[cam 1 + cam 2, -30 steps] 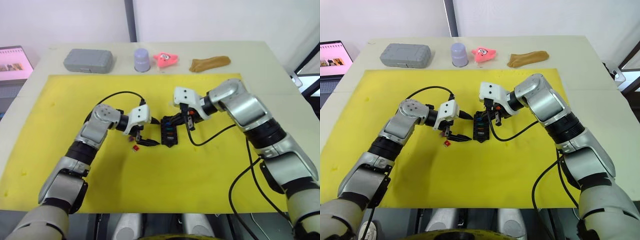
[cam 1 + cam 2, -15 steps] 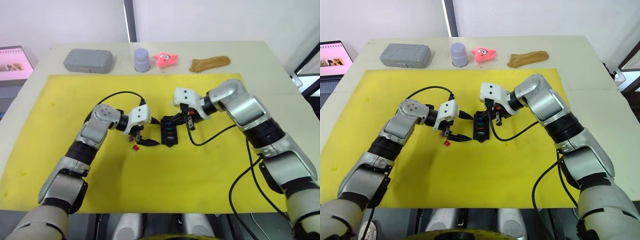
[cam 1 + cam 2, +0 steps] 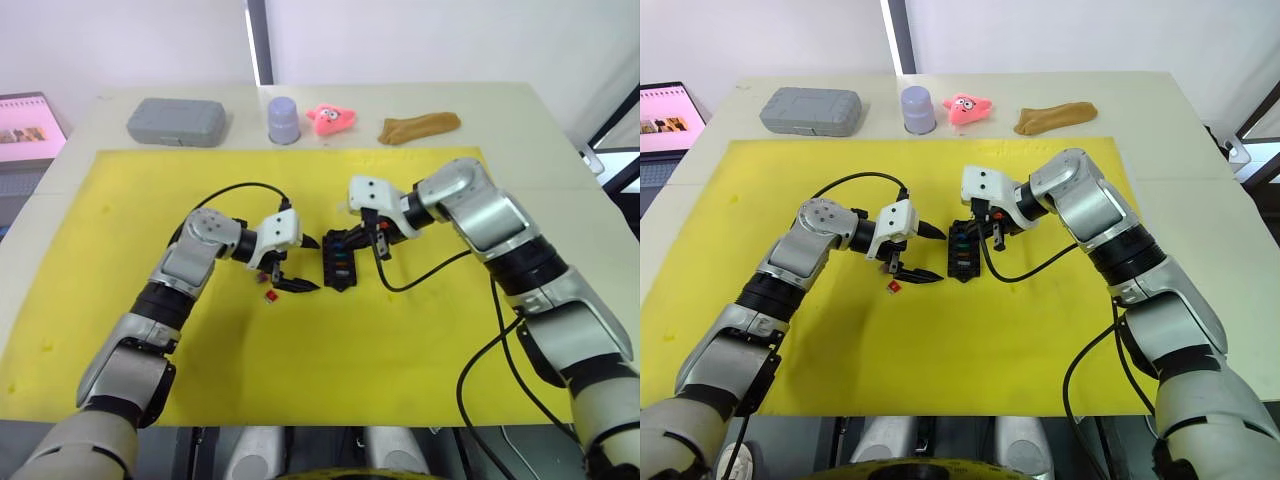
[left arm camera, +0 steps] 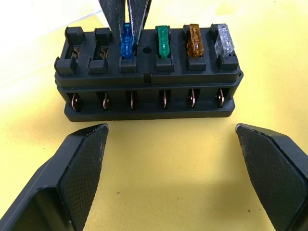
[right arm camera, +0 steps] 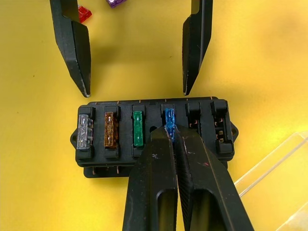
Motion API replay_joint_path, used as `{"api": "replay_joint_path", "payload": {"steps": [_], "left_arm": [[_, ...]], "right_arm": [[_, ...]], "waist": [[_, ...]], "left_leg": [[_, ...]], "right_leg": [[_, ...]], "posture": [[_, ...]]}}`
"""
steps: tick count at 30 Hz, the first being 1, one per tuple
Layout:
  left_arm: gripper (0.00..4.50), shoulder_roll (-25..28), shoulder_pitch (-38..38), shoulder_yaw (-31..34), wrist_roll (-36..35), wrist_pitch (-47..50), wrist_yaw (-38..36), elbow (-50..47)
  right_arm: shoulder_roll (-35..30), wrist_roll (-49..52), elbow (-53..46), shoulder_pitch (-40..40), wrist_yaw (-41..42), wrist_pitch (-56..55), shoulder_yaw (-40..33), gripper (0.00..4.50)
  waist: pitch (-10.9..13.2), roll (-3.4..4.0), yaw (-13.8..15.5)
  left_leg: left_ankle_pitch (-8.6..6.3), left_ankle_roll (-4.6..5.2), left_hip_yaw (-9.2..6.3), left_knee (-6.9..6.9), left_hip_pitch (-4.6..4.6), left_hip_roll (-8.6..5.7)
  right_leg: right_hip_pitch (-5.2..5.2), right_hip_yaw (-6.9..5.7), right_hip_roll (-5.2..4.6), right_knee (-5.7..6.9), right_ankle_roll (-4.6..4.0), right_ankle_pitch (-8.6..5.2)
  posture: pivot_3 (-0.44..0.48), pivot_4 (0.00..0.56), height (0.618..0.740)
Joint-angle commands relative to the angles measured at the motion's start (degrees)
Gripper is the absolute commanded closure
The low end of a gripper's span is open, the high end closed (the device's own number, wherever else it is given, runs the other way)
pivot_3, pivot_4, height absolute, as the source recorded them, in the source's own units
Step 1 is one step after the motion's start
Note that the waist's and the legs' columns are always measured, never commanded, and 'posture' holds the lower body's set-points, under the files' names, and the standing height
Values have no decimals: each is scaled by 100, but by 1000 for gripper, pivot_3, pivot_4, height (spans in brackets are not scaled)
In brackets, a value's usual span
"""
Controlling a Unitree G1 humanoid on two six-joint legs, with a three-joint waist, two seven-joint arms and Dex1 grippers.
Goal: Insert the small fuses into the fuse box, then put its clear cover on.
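Here the fuse box (image 5: 155, 137) lies crosswise between pincers.

Right gripper's fingertips (image 5: 168, 137) cover the lower part of a blue fuse (image 5: 168, 117) in the fuse box (image 5: 154, 139). A clear cover (image 5: 269, 163) runs off the frame's right edge. At upper left, a purple fuse (image 5: 115, 2) is cut by the top edge.

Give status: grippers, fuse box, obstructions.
Right gripper shut on blue fuse, seating it. Left gripper open beside fuse box. Four slots filled, two empty. Red fuse loose on mat.
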Motion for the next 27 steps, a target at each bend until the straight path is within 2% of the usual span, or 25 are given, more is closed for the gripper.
{"api": "replay_joint_path", "payload": {"steps": [1, 16, 19, 21, 27], "left_arm": [[62, 51, -73, 63, -31, -37, -13, -148], [62, 44, -83, 78, -25, -75, 15, -104], [0, 38, -113, 87, -18, -102, 30, -52], [0, 38, -131, 94, -19, -108, 35, -31], [0, 54, -141, 103, -15, -142, 42, 9]], "right_arm": [[36, -184, 125, 5, -30, -82, 29, 4500], [73, -108, -60, 29, 48, 219, -15, 4500], [59, -103, -108, 21, 43, 253, -33, 3523], [59, -68, -173, -13, 45, 321, -91, 2604], [31, -2, -349, -162, 22, 442, -249, 2604]], "waist": [[0, 0, -4], [-1, 1, -4], [-1, 1, -1], [-1, 1, 3], [-1, 1, 5]], "left_leg": [[0, 0, 0, 0, 1, 0], [0, 0, 0, 0, 3, 1], [0, 0, 0, 0, 2, 1], [0, 0, 0, 0, 2, 1], [0, 0, 0, 0, 0, 0]], "right_leg": [[1, 0, 0, 0, 0, 0], [2, 0, 1, 1, 0, 0], [2, 0, 1, 1, 0, 0], [2, 0, 0, 1, 0, 0], [0, 0, -1, 0, 0, 0]], "posture": [[0, 150, 740], [0, 150, 740], [0, 150, 740], [0, 150, 740], [0, 150, 740]]}}
